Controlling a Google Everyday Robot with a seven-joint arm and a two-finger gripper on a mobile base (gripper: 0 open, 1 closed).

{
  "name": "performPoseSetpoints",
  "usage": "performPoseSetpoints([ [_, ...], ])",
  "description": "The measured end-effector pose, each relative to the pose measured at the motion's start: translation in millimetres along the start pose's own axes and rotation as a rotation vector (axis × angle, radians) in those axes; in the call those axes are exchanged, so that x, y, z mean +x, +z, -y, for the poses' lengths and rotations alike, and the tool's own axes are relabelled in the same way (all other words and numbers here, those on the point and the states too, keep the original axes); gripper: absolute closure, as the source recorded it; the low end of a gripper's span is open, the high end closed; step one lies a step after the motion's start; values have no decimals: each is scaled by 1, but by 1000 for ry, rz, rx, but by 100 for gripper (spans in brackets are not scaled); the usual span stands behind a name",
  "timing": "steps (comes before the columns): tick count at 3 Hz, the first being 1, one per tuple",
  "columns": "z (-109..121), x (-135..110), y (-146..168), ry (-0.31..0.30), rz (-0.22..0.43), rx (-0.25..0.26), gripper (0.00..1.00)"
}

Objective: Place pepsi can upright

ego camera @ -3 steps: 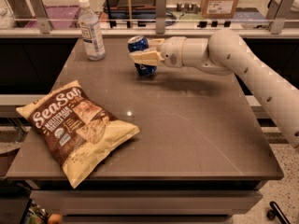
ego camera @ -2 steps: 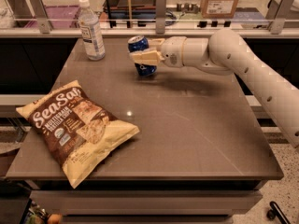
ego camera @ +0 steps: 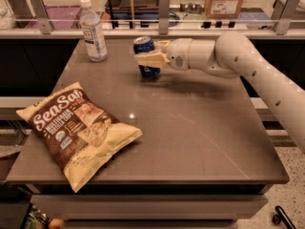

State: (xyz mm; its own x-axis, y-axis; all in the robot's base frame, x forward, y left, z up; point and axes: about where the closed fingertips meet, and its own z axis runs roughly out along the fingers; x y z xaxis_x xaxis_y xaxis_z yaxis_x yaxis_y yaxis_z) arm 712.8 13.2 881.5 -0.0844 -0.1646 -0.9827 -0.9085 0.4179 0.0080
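The pepsi can [ego camera: 146, 57] is a small blue can with a silver top, standing nearly upright at the far middle of the grey table [ego camera: 190, 128]. Its base looks to be at or just above the tabletop. My gripper [ego camera: 148, 57] reaches in from the right on a white arm [ego camera: 238, 56] and is shut on the can, with one cream finger [ego camera: 150, 59] across the can's front. The other finger is hidden behind the can.
A clear plastic water bottle [ego camera: 93, 31] with a white cap stands at the table's far left. A large brown and yellow SeaSalt chip bag [ego camera: 78, 130] lies at the front left. A railing and shelves with boxes run behind the table.
The can in my gripper has gone from tilted to nearly upright. The arm has hardly moved.
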Motion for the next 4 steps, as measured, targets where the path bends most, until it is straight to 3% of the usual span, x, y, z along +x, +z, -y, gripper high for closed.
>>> performPoseSetpoints([
  [2, 0, 2, -3, 7, -1, 9, 100],
  [4, 0, 2, -3, 7, -1, 9, 59],
])
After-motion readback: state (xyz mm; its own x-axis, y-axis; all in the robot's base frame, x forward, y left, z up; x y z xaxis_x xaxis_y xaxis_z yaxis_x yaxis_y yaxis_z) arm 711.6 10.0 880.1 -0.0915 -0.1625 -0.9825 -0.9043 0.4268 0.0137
